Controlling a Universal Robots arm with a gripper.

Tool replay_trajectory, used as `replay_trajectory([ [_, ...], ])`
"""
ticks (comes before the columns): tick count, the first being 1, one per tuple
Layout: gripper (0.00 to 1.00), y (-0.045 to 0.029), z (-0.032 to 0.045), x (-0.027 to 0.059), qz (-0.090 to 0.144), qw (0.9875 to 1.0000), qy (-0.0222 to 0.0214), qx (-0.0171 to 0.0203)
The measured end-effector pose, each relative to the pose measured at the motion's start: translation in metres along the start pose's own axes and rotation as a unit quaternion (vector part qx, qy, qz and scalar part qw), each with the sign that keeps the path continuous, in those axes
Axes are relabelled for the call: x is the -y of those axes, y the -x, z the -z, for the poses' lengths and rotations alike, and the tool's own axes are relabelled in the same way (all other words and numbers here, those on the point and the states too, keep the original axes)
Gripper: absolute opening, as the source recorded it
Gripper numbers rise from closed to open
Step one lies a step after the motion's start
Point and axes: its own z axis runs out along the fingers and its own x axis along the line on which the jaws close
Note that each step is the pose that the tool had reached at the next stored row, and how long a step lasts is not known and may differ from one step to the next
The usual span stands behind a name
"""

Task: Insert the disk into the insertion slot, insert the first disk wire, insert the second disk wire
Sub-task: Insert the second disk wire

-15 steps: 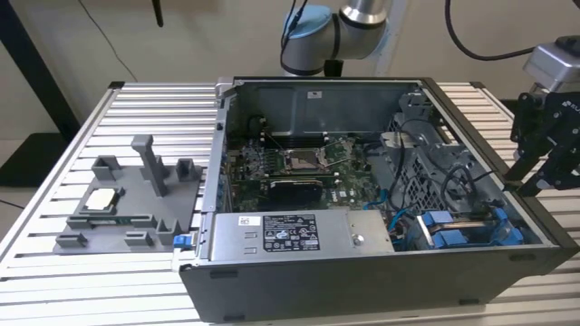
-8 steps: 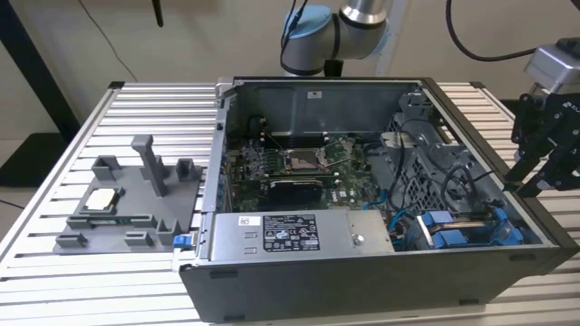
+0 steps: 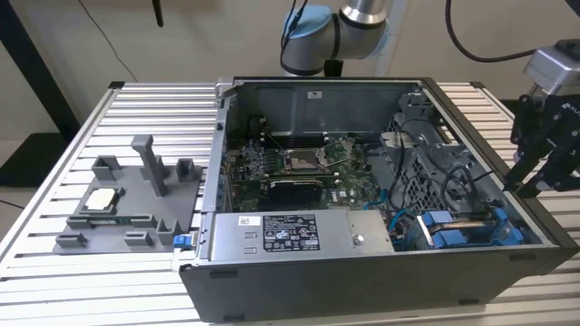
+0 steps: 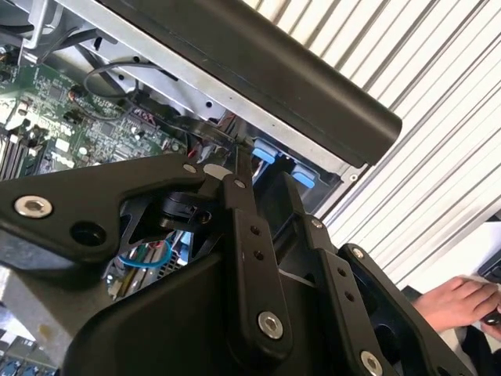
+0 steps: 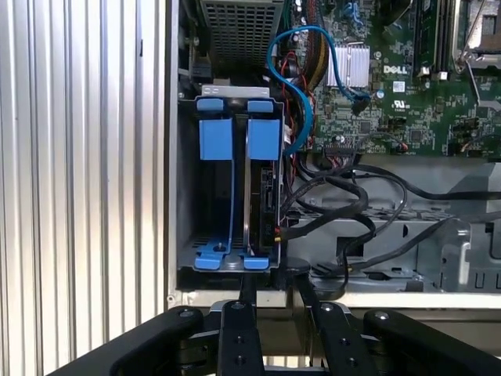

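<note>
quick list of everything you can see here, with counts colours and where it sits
table: one, silver slatted, under everything
computer case: one, dark grey, open, on the table
fixture tray: one, grey plastic, on the table at the exterior view's left of the case
power-supply box: one, grey with a label, along the case's near wall
motherboard: one, green, on the case floor
insertion slot: one, grey metal, case corner nearest the gripper
disk: one, edge-on in a blue carrier, standing in the slot
spare carrier: one, blue, beside the disk
blue cable: one, looping by the slot
black cables: several, beside the slot
person's hand: one, off the table edge
arm: one, silver and light blue, behind the case
gripper: one, black, open, outside the case wall
</note>
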Motion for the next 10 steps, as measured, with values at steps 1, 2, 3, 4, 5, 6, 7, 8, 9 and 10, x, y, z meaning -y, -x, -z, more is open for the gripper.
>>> replay_trajectory([
  [1,0.33,0.0000,-0.0003,0.0000,0.000,1.0000,0.0000,0.0001],
  [2,0.33,-0.0001,-0.0007,0.0000,0.000,1.0000,0.0000,0.0006],
  [3,0.33,-0.0001,-0.0012,0.0000,0.000,1.0000,0.0000,0.0021],
  [4,0.33,-0.0001,-0.0018,0.0001,0.000,1.0000,-0.0001,0.0060],
  [5,0.33,-0.0001,-0.0021,0.0000,0.000,0.9999,-0.0001,0.0109],
  [6,0.33,-0.0001,-0.0024,0.0000,0.000,0.9999,-0.0001,0.0165],
  [7,0.33,-0.0001,-0.0028,0.0000,0.000,0.9997,-0.0002,0.0228],
  [8,0.33,-0.0001,-0.0030,0.0000,0.000,0.9996,-0.0003,0.0298],
  [9,0.33,-0.0001,-0.0035,0.0000,0.000,0.9993,-0.0003,0.0365],
  [10,0.33,-0.0001,-0.0038,0.0001,0.000,0.9991,-0.0004,0.0428],
])
